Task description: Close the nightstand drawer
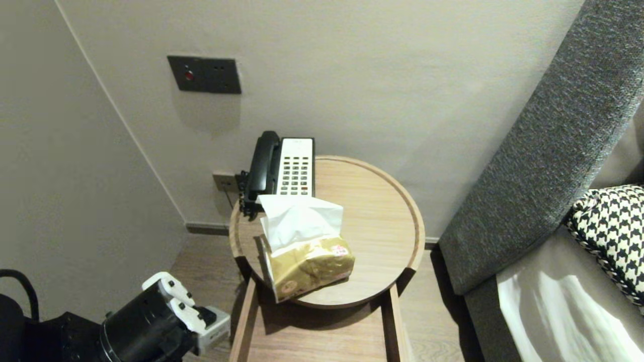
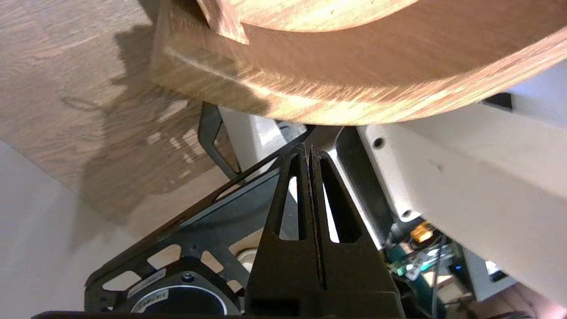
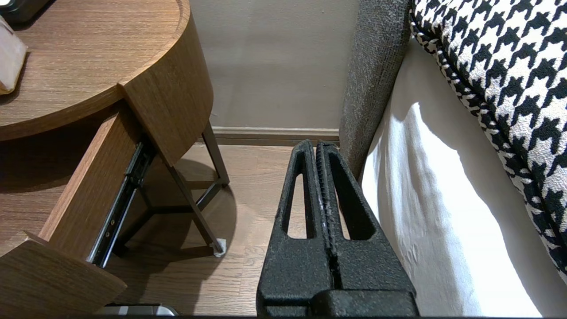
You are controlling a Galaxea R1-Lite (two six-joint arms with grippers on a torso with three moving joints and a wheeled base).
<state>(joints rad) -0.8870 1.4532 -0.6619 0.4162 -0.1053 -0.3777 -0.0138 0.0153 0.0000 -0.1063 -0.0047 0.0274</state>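
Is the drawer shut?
No, the drawer sticks out from under the table, with its slide rail showing.

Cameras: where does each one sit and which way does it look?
Head view: on the head, looking forward and down at round table, tissue pack, phone; left arm shows.
Left wrist view: behind shut left pincer, looking at table's wooden edge and robot's base.
Right wrist view: behind shut right pincer, looking at floor, drawer, cushion.
Shared: head and right wrist both see table, drawer, cushion.
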